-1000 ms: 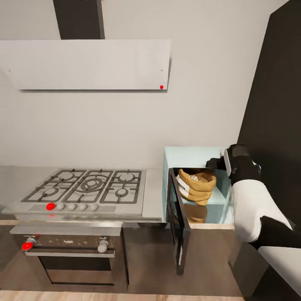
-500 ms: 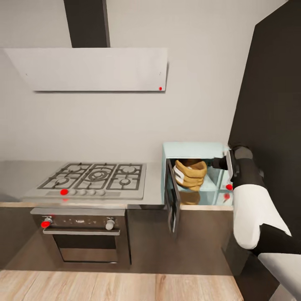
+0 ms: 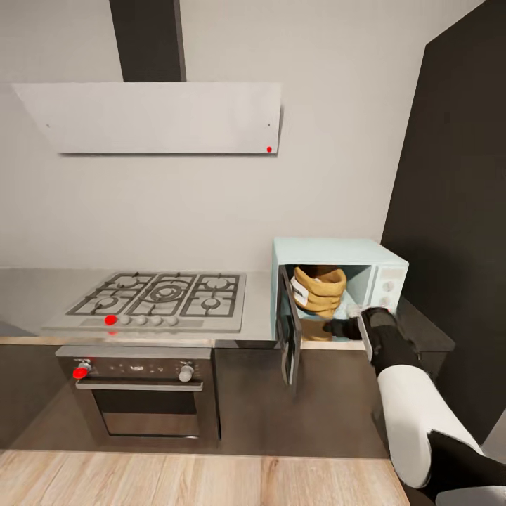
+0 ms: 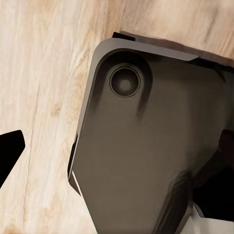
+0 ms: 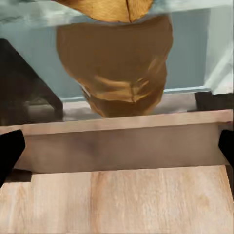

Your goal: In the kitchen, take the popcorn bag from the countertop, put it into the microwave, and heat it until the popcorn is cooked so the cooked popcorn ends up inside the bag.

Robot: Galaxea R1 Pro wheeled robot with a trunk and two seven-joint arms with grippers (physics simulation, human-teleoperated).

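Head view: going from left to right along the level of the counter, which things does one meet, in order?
Gas hob → open microwave door → popcorn bag inside the microwave → right hand just below the bag → white knob panel → dark tall cabinet.

The popcorn bag (image 3: 320, 289) looks like creased matt paper, mustard-tan, with a rough wrinkled skin. The microwave (image 3: 337, 254) has a smooth pale mint shell – its door (image 3: 288, 336) is dark glossy glass, and the glassy floor inside throws back the bag's image. The surface (image 3: 28, 288) is brushed grey steel, as is the gas hob (image 3: 158, 299) under matt grey grates. The oven (image 3: 137, 397) mixes steel with dark glass. The floor (image 3: 176, 481) is light grained wood. The hood (image 3: 154, 116) is flat matt white – the cabinet fronts (image 3: 337, 400) dark, faintly sheened.
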